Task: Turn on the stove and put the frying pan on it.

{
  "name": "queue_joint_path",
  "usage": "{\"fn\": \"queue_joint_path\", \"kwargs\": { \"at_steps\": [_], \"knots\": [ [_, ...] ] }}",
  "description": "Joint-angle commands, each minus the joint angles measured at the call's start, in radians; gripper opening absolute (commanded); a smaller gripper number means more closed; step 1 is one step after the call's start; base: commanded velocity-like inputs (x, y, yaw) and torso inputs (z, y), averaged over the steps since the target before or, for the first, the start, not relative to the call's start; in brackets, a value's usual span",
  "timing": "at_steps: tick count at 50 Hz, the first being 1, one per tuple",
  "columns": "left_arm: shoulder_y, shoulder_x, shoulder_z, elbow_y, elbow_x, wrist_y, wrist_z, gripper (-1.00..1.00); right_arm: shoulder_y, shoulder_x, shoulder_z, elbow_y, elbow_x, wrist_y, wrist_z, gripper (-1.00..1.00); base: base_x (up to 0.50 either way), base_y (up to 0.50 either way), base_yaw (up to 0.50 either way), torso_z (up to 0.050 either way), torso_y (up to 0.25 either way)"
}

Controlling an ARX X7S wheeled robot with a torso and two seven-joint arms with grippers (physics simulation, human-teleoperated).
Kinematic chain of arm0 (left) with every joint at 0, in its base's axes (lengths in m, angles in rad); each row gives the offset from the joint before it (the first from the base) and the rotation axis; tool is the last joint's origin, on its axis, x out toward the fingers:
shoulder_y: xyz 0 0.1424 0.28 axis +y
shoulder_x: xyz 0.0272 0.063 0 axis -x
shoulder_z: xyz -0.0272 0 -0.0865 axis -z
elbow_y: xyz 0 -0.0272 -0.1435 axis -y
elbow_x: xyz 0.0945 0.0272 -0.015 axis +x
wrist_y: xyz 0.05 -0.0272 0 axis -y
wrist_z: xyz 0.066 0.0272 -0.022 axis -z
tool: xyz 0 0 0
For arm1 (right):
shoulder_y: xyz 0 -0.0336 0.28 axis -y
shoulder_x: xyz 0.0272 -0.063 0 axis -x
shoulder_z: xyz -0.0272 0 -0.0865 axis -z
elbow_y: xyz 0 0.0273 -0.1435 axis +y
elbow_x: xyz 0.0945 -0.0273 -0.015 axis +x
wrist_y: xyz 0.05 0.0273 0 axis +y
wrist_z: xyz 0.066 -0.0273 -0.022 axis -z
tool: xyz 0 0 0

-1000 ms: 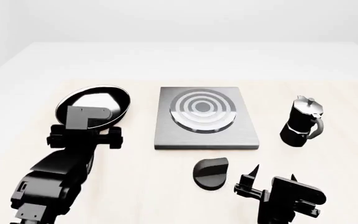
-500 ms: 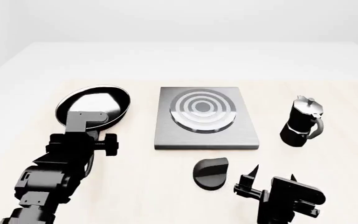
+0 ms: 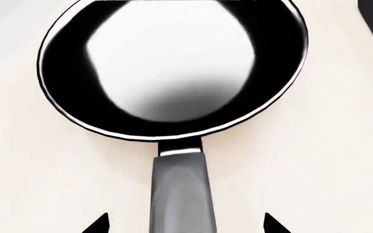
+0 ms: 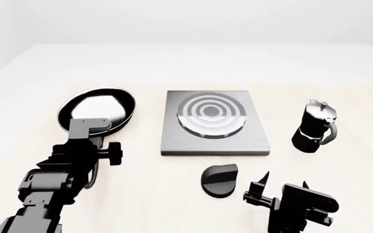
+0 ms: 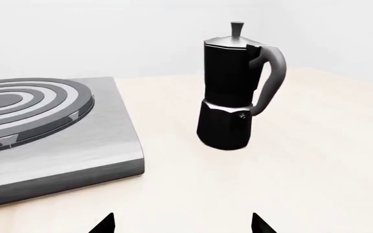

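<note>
Frying pan (image 4: 97,110) sits on the table (image 4: 173,63) left of the stove (image 4: 213,122), handle toward the robot. Left gripper (image 3: 182,224) jaws spread, straddling the handle (image 3: 180,194), not yet closed. It should grip centred and squarely before lifting. Right gripper (image 4: 282,183) released, empty, just beside the knob (image 4: 219,179).

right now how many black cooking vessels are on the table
2: the frying pan left of the stove, and the moka pot standing to its right. Nothing seems hidden.

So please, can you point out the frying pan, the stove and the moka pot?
frying pan (image 3: 173,63): left wrist view, glossy inside.
stove (image 4: 212,114): head view, ring burner.
moka pot (image 5: 228,92): right wrist view, black body.
</note>
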Motion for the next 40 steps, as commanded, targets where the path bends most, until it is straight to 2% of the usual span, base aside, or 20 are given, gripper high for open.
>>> {"fn": "queue_joint_path", "kwargs": {
  "at_steps": [1,16,26,40],
  "knots": [
    [-0.029,0.014,-0.012,-0.089,-0.002,-0.002,0.0,1.0,0.001,0.002,-0.006,-0.001,0.001,0.001,0.004,1.0,0.0,0.0,0.0,0.0,0.0],
    [-0.05,0.026,-0.007,-0.19,0.008,0.021,0.004,1.0,0.005,0.005,-0.011,0.011,0.005,-0.008,0.004,1.0,0.0,0.0,0.0,0.0,0.0],
    [-0.043,0.023,-0.002,-0.174,0.009,-0.003,-0.005,1.0,0.003,0.009,-0.013,0.01,0.009,-0.01,0.006,1.0,0.0,0.0,0.0,0.0,0.0],
    [-0.062,0.041,0.013,-0.265,0.024,0.045,0.017,1.0,0.005,0.01,-0.016,0.013,0.014,-0.015,0.008,1.0,0.0,0.0,0.0,0.0,0.0]
  ]
}}
